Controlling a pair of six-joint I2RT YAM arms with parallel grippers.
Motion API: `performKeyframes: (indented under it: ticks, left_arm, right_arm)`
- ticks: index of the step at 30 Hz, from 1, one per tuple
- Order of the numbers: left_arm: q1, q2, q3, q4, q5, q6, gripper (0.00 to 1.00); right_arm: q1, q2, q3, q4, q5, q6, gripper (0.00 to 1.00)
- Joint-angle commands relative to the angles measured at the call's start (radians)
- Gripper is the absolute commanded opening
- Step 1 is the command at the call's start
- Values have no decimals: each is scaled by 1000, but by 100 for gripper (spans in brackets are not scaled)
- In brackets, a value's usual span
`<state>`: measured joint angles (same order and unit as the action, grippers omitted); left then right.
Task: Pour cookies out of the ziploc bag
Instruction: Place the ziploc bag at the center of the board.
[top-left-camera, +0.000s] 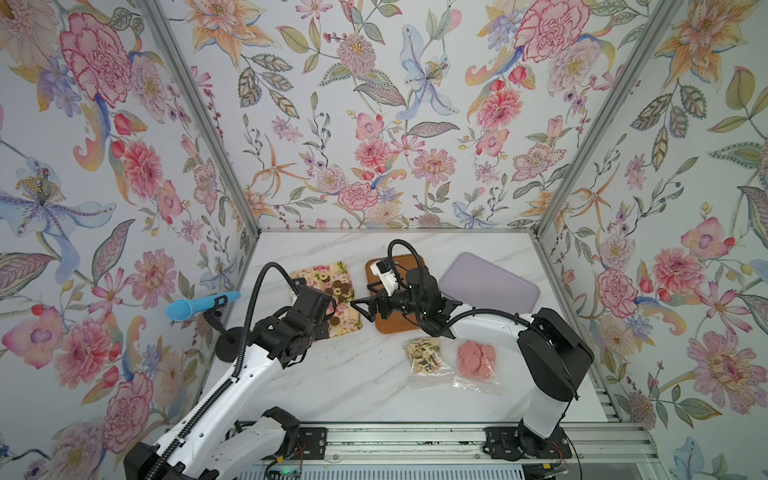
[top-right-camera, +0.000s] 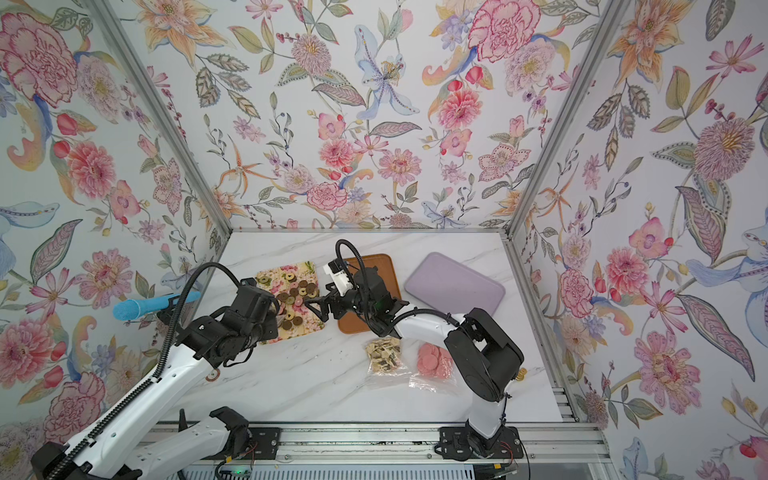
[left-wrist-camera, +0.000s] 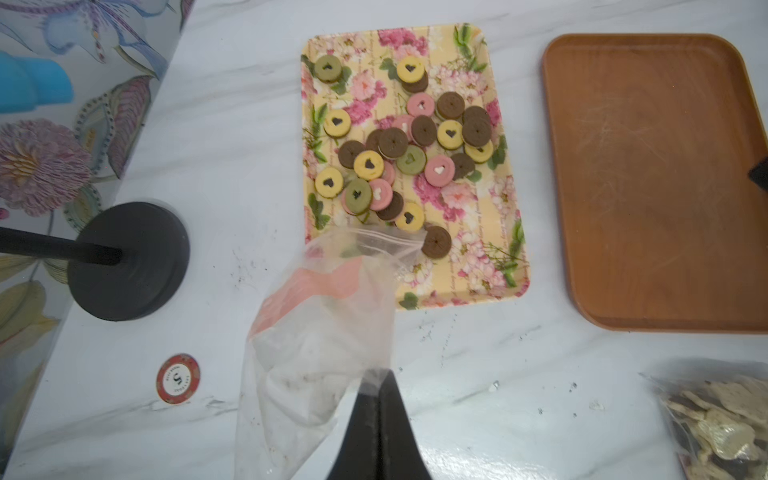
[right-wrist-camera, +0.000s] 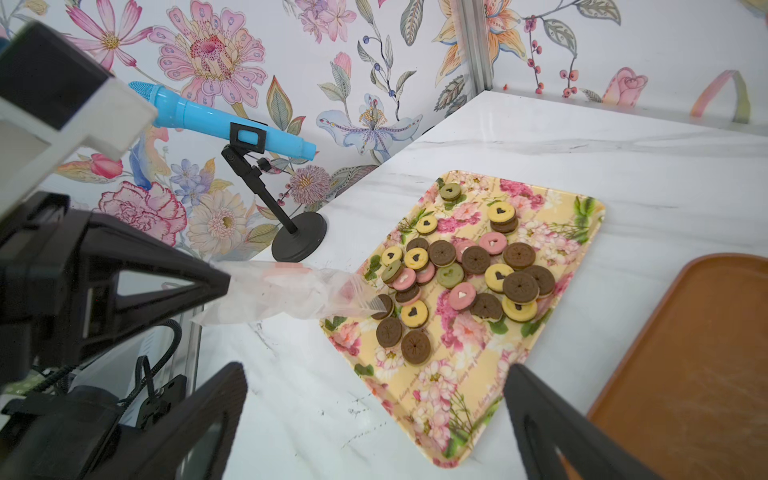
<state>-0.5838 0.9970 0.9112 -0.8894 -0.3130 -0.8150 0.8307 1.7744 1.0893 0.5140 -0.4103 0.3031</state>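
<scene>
Starting over on my left: there's the mic stand (left-wrist-camera: 129, 262) and a stray poker chip (left-wrist-camera: 178, 378) on the tabletop, neither of them in my way. My left jaws are clamped shut on the bottom end of the ziploc bag (left-wrist-camera: 316, 332). The bag's long axis runs straight away from them toward the floral tray (left-wrist-camera: 469, 266), with the open mouth right at the tray's near edge. The bag looks empty to me apart from crumbs, and the sandwich cookies (left-wrist-camera: 409, 141) are piled on the tray just past the mouth, so I'd call this one poured out. Next over, my right jaws are spread as wide as they go and holding nothing. They hover at the gap between the floral tray and the bare brown tray (left-wrist-camera: 656, 178), pointing toward the cookies. The bit that matters for what's next is that the two full bags, the star bag (top-left-camera: 424, 354) and the pink disc bag (top-left-camera: 478, 357), lie flat on the tabletop on the near side of the brown tray. Their loaded ends point toward the trays and the slack plastic trails toward my base. Both sit nearer my right arm, the pink one just beside it, so that side gets the shorter reach. The purple tray (top-left-camera: 490, 282) waits bare at the far right.
</scene>
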Motion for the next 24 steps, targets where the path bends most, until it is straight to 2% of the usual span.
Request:
performKeyframes:
  ticks: [1, 5, 12, 14, 20, 24]
  left_arm:
    - [-129, 7, -54, -68, -2, -190, 0]
    - [-269, 36, -74, 4, 2, -271, 0]
    - [-374, 77, -173, 231, 149, -258, 0]
    - [-400, 67, -199, 284, 222, -221, 0]
    - [-448, 40, -329, 418, 383, -188, 0]
    - [-506, 67, -368, 435, 456, -182, 0]
  right_arm:
    - [4, -63, -36, 26, 13, -2, 100]
    - [-5, -93, -67, 9, 27, -17, 100]
    - [-44, -165, -153, -15, 75, -20, 100]
    - [-66, -191, -194, -18, 81, -19, 100]
    - [-117, -238, -249, -52, 83, -27, 100]
    - [-121, -259, -258, -63, 86, -30, 100]
